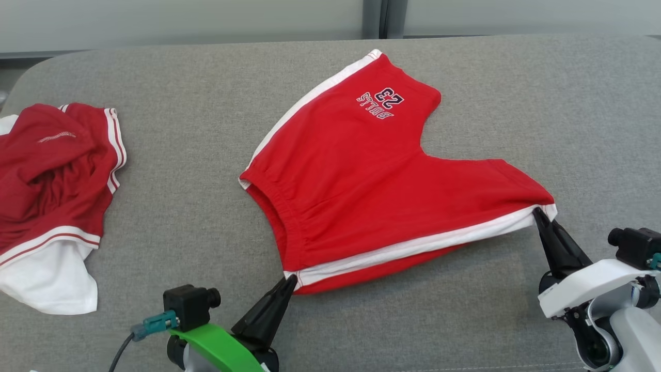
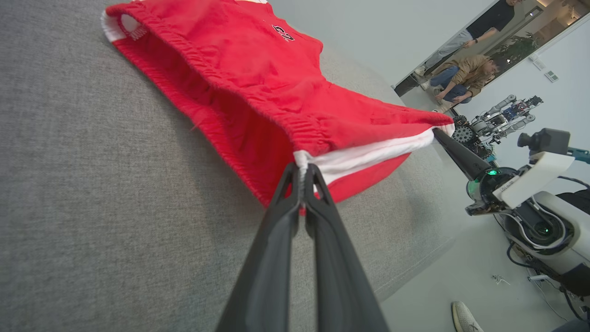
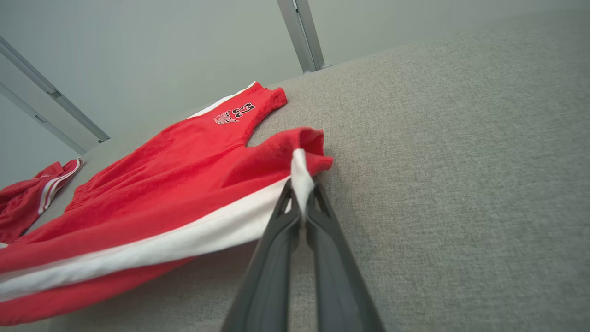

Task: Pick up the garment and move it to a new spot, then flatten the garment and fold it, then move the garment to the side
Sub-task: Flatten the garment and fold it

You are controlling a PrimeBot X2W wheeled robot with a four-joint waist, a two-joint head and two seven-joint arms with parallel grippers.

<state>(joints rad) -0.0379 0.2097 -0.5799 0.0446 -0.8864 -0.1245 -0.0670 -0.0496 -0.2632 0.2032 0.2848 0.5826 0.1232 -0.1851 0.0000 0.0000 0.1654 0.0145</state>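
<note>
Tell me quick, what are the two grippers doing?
Left gripper: closed, holding the red white-striped fabric shorts at the waistband corner.
Right gripper: closed, holding the same shorts' leg hem.

The shorts (image 1: 361, 181) are soft matt cloth; the bench (image 1: 206, 103) is coarse woven fabric; the left tool (image 2: 303, 168), smooth dark plastic.

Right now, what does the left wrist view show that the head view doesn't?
Left wrist view: two people in the background, another robot beyond, a shoe on the floor. Head view: a darker red garment crumpled at the left of the grey surface. Both: the red shorts, with left jaws and right jaws shut on the ends of their white-striped near edge.
</note>
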